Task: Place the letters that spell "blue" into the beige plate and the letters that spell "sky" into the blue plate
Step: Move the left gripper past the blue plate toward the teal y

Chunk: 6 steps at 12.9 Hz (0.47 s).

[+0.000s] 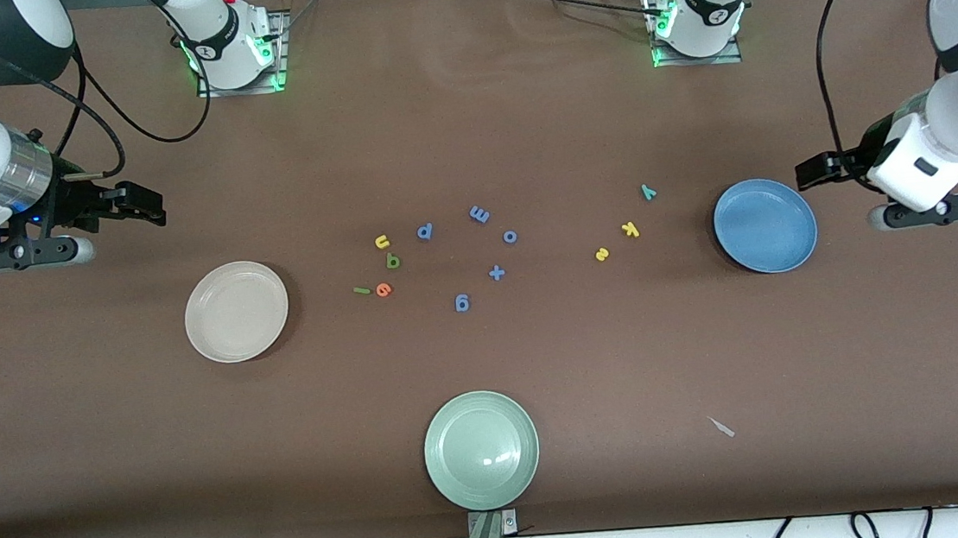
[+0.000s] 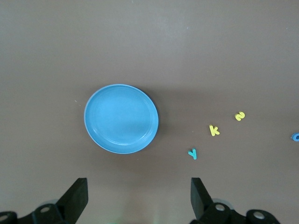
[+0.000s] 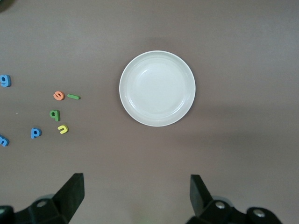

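Brown table (image 1: 517, 110), as I read it: u (image 1: 382, 242), b (image 1: 392, 261), l (image 1: 361, 290), e (image 1: 384, 289) lie beside the empty beige plate (image 1: 236, 311); s (image 1: 602, 253), k (image 1: 631, 230), y (image 1: 648, 192) near the empty blue plate (image 1: 765, 225). Left gripper (image 2: 138, 192) hangs over table near the blue plate, right gripper (image 3: 136, 192) near the beige; both wide, empty.

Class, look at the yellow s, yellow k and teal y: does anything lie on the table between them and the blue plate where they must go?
Nothing visible does. The s, k and y lie on bare table beside the blue plate, toward the left arm's end. The all-blue letters lie toward the table's middle, away from that path.
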Each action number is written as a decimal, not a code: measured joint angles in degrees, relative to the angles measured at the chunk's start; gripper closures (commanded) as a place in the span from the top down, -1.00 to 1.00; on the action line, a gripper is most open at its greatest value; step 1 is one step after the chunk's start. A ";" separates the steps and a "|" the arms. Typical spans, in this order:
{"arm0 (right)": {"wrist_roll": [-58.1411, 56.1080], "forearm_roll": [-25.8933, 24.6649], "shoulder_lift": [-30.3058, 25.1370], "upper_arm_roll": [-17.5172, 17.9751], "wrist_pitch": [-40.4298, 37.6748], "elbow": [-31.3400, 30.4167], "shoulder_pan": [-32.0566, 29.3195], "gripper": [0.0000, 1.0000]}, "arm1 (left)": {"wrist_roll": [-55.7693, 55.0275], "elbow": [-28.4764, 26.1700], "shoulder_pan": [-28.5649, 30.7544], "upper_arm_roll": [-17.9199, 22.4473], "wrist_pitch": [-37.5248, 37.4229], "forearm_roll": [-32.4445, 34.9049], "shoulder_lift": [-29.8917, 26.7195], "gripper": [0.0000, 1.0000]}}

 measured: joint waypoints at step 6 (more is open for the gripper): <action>-0.02 0.00 0.12 0.04 -0.15 -0.02 0.01 0.99 | -12.52 -11.18 -0.27 -2.90 13.01 -0.83 -0.21 0.85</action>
